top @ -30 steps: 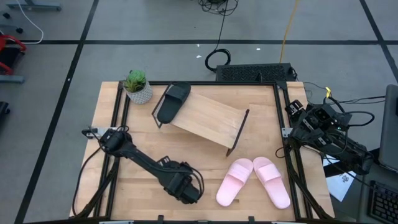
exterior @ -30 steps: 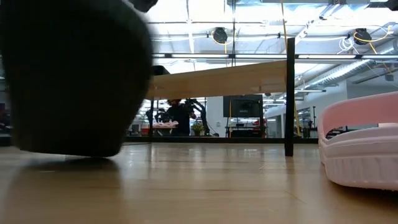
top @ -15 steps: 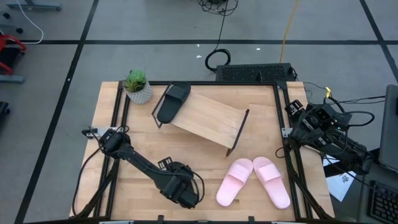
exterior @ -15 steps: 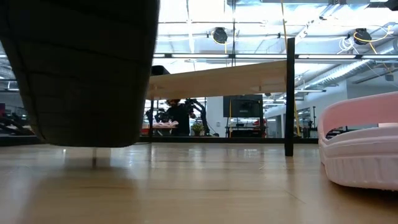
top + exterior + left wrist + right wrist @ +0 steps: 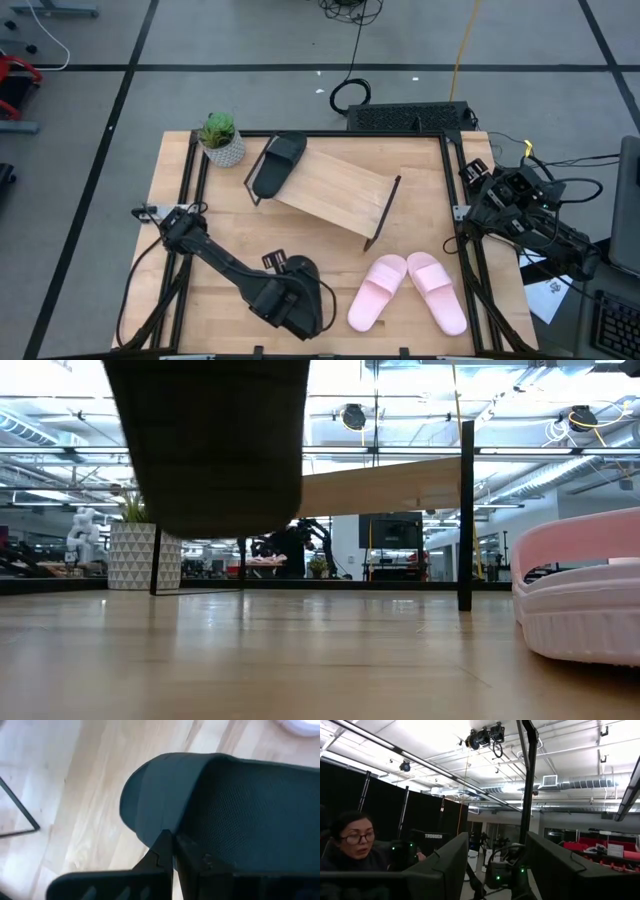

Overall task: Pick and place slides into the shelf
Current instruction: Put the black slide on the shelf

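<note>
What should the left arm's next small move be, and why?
Probably carry the black slide toward the shelf: the left gripper holds it clear of the table in the low view, one black slide already lies at the shelf's end.

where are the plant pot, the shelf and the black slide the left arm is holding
plant pot (image 5: 223,150), high view, on its patterned white side
shelf (image 5: 330,190), high view, middle of the plank top
black slide (image 5: 240,810), left wrist view, on its broad strap, held in the left gripper (image 5: 167,851)
</note>
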{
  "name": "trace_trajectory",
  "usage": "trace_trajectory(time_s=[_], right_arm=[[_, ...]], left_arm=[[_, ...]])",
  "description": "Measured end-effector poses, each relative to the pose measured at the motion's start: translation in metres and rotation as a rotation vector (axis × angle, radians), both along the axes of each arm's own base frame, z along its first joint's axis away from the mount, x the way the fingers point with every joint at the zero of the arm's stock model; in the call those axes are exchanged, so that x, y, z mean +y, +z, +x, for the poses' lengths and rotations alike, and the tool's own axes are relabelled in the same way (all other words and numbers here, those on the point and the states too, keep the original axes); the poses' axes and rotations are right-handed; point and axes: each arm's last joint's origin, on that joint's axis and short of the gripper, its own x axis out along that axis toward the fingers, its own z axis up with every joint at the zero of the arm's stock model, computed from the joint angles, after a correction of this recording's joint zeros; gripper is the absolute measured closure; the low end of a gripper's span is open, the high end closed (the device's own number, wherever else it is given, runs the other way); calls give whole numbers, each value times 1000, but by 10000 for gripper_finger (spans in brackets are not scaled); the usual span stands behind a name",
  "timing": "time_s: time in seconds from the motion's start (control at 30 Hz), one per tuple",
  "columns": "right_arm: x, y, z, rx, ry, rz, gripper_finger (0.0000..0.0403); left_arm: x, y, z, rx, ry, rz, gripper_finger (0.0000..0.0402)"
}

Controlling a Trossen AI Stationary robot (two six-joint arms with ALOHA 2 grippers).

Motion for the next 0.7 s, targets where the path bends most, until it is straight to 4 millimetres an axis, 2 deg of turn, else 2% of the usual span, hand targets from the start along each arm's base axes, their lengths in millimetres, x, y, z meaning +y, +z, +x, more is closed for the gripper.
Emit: trace_trajectory(time_s=[0.43,0.7], right_arm=[[0,0,0,1,1,3,216],[-1,0,0,-10,-10,29,216]], left_arm=[[5,52,2,-215,-94,66,401],[29,84,-6,-300,-172,221,401]])
